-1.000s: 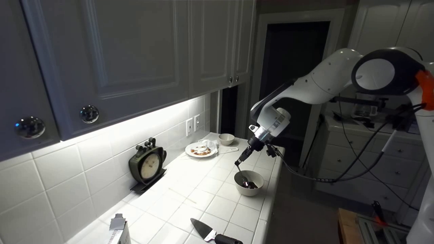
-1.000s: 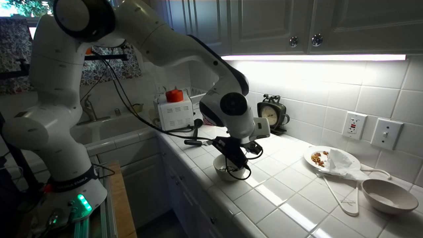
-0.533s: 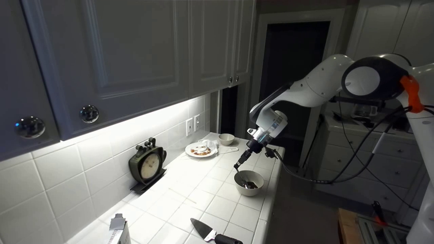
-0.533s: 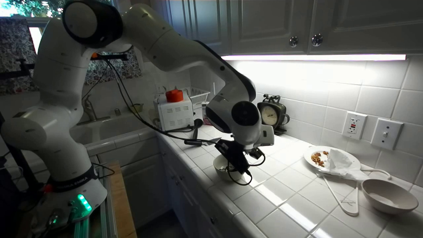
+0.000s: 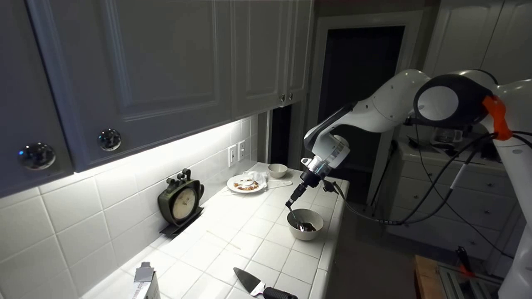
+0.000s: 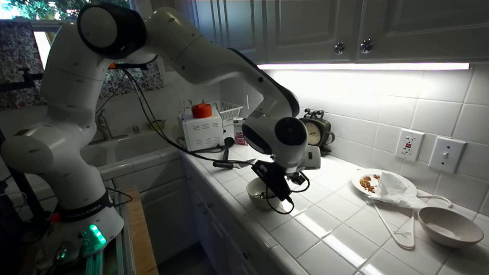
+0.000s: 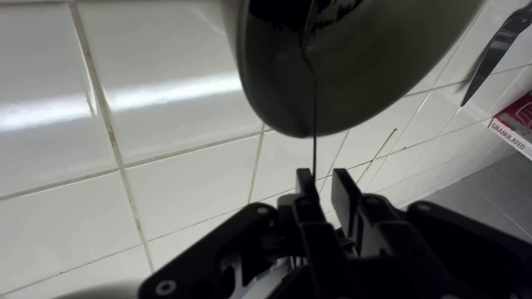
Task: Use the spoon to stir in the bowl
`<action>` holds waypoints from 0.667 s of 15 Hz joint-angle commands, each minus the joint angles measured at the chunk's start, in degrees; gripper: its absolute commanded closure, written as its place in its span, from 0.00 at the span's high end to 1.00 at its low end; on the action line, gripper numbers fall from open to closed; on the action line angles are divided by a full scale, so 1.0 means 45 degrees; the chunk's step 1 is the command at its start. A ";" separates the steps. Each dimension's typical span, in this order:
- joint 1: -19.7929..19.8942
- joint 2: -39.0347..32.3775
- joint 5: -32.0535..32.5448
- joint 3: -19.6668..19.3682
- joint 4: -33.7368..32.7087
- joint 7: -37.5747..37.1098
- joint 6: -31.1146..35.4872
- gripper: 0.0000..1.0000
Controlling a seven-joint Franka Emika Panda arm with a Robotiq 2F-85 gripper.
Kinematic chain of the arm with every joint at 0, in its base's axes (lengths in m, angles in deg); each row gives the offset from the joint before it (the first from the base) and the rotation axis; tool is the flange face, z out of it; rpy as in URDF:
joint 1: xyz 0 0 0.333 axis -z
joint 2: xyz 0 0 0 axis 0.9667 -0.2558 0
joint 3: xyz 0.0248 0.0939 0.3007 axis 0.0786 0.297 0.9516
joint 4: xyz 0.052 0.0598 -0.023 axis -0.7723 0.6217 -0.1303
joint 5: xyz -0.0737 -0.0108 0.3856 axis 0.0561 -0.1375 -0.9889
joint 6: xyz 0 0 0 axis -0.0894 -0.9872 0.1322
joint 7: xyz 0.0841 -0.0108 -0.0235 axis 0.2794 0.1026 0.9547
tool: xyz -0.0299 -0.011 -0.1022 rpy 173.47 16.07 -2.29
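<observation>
In my wrist view, glare streaks the tiles point(image 7: 178, 92) at ten o'clock; the bowl point(image 7: 370, 79) lies dim.

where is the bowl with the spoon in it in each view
In an exterior view: bowl, right of centre, lower half.
In an exterior view: bowl, just right of centre, lower half, partly covered.
In the wrist view: bowl, right of centre, cut off by the top edge.
Shared landmark: dark-handled server.

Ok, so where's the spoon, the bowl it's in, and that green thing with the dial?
Spoon point(image 7: 314, 108): wrist view, on its thin handle.
Bowl point(image 5: 306, 236): an exterior view, on its outer wall.
Green thing with the dial point(image 5: 184, 203): an exterior view, on its pale face.
</observation>
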 commanded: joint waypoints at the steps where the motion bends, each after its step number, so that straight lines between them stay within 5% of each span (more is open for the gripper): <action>1: 0.0001 -0.0163 0.0530 0.0057 -0.0309 -0.0414 0.0132 0.49; 8: -0.0737 0.0827 0.0936 -0.0134 0.0796 -0.0696 0.2185 0.98; 10: -0.1148 0.1465 0.1863 -0.0266 0.1509 -0.1132 0.3203 1.00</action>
